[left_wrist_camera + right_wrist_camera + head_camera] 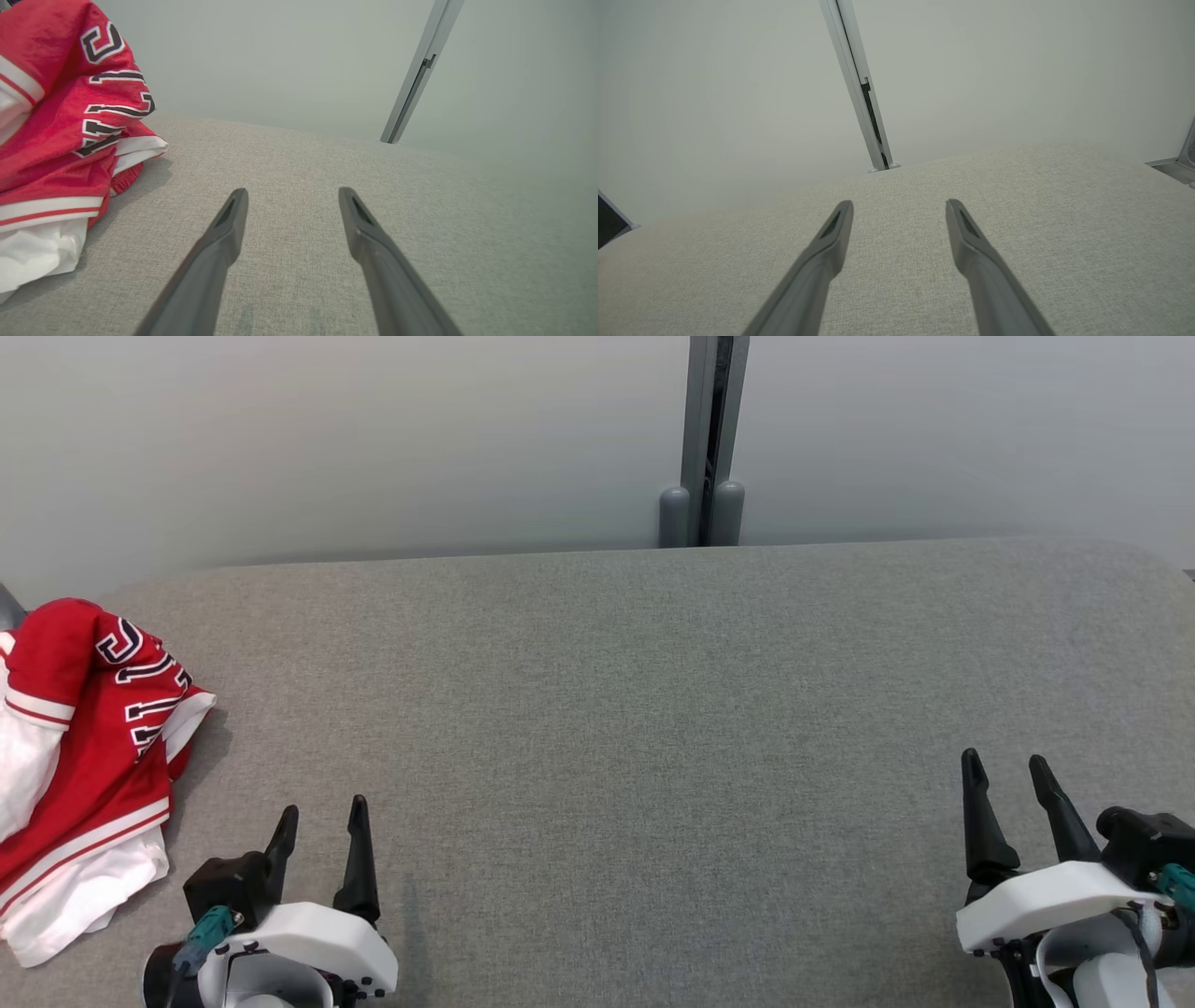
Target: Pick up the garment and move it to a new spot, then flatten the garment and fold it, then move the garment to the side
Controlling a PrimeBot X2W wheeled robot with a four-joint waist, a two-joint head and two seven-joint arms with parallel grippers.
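Garment (84, 756) lay bunched in a heap, red w/ white trim and dark lettering, just off the outer left of the left gripper (324, 807). It was apart from the fingers and untouched. That claw's jaws stood spread w/ nothing btwn them. The right gripper (1005, 758) was likewise released and empty, well apart from the cloth, far over to the left claw's right.

Step in hand, as I judged it: the first pick-up, not yet begun. To do it well, the left claw should swing left over the heap and drop onto a raised fold, not a flat patch. It should pinch a layer or two near the top and close fully before lifting. Fabric looked slick and loose, so it would prob. drape and trail; lift it high enough to clear.

Edges and room: the heap sat close to the left edge of the grey padded surface (607, 709); whether any hung over, can't tell. Ahead of both claws and btwn them the surface offered wide room for laying out. Its far edge met a pale wall (373, 448) w/ a grey post (707, 439), so set the cloth down short of that.
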